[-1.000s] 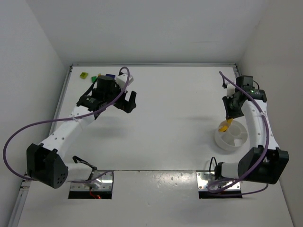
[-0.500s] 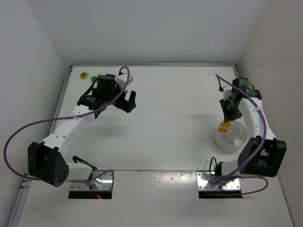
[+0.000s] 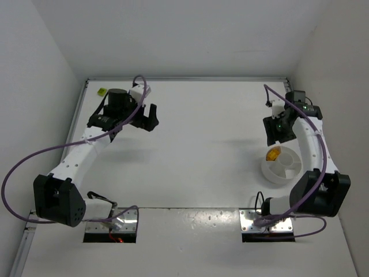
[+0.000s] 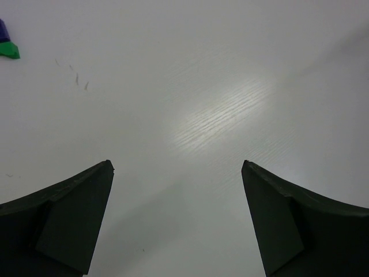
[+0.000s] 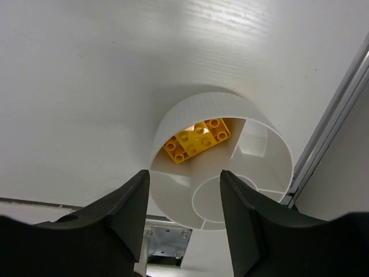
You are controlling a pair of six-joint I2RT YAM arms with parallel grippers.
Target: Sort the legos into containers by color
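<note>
Right hand [image 3: 275, 131] just let go: a second ago it was pinching the orange-and-yellow lego [image 3: 273, 154] right over the dish [image 3: 288, 180], and now its jaws are parted with nothing between them. It has also pulled up and back a little. From the right wrist view, the hand [image 5: 184, 176] looks straight down on the dish [image 5: 196, 109], and the lego [image 5: 197, 140] is lying flat, studs up, in the far-left compartment. I honestly can't tell if it's one long piece or two sitting together. The other compartments I can see look bare.

Meanwhile the left hand [image 3: 149, 118] has drifted toward the far-left corner of the counter [image 3: 202, 144]. It's spread wide and holding nothing. Its wrist view shows the hand [image 4: 177, 164] over bare counter, with a green lego [image 4: 8, 51] and a blue one [image 4: 3, 29] touching it at the top-left edge of that view. A yellow-green lego [image 3: 102, 91] sits in the corner in the top view, well apart from the dish.

So my read is that's one drop done and at least three bricks still to go. They're all on the far-left side, so the left arm looks like the one lining up the next pick.
</note>
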